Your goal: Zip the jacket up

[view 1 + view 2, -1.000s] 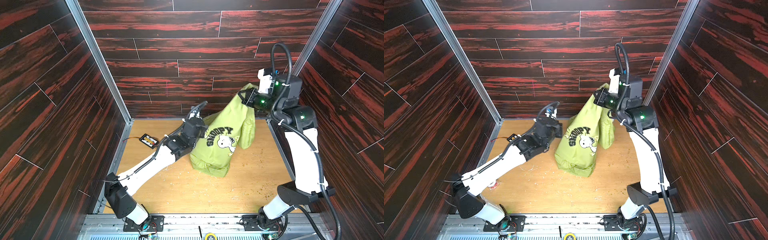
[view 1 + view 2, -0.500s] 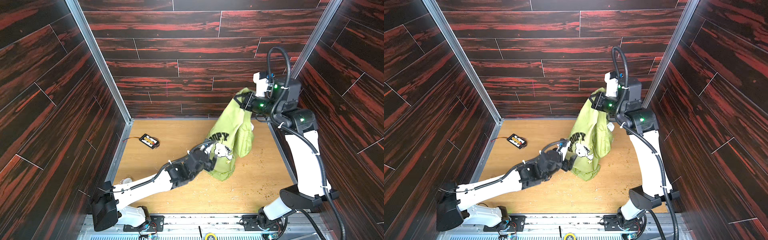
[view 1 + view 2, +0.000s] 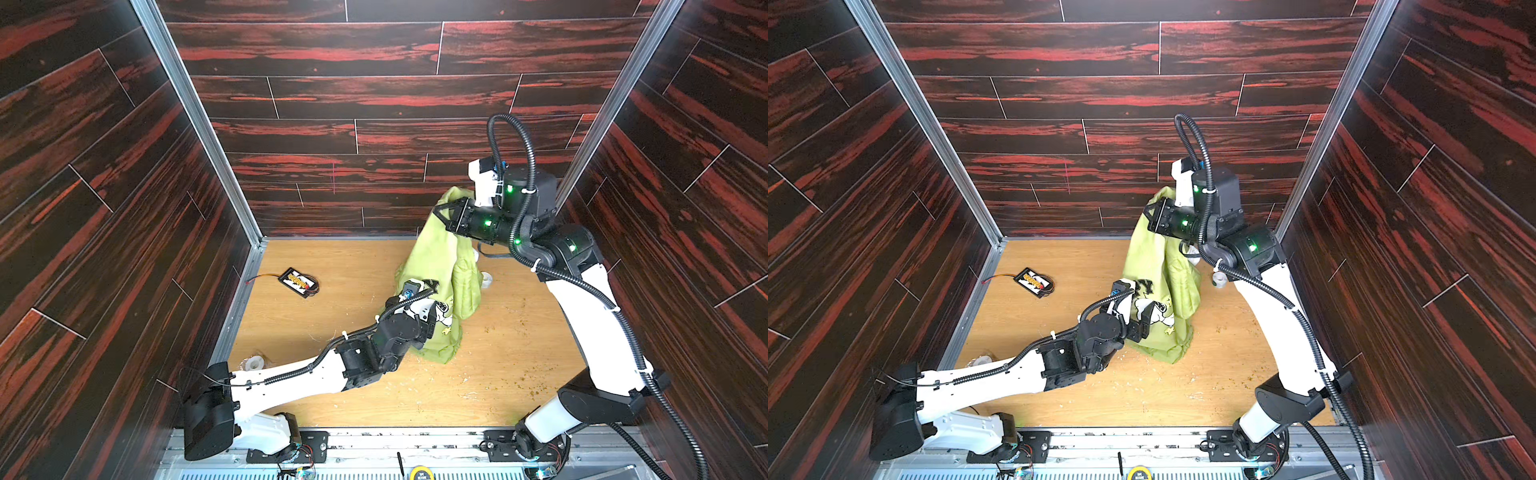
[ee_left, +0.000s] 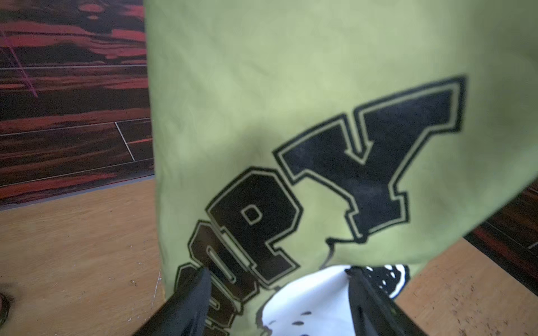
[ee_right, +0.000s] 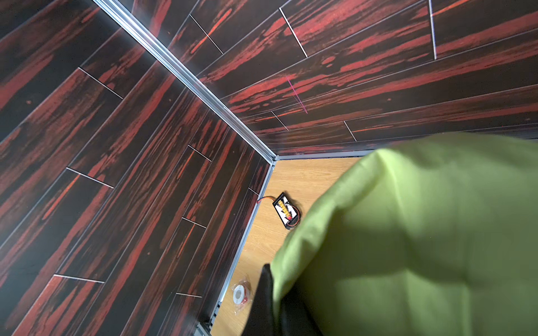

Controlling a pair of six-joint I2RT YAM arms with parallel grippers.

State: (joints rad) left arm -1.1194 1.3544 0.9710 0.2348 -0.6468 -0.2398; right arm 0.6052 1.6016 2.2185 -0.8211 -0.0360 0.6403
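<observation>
With the right hand (image 3: 444, 212) clenched on the top of the jacket (image 3: 432, 257), which hangs near the middle of the bench (image 3: 332, 257), the left hand (image 4: 276, 270), fingers spread wide at the print, should locate the unseen zipper's foot before pinching.

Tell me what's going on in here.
A robot is handling a green jacket. The right tool is shut on the jacket's top and holds it up, so it hangs with its lower end bunched on the wooden table. The left tool is open, with the printed side, dog and lettering, right in front of it. No zipper shows in any view, so how far it is zipped cannot be told.
</observation>
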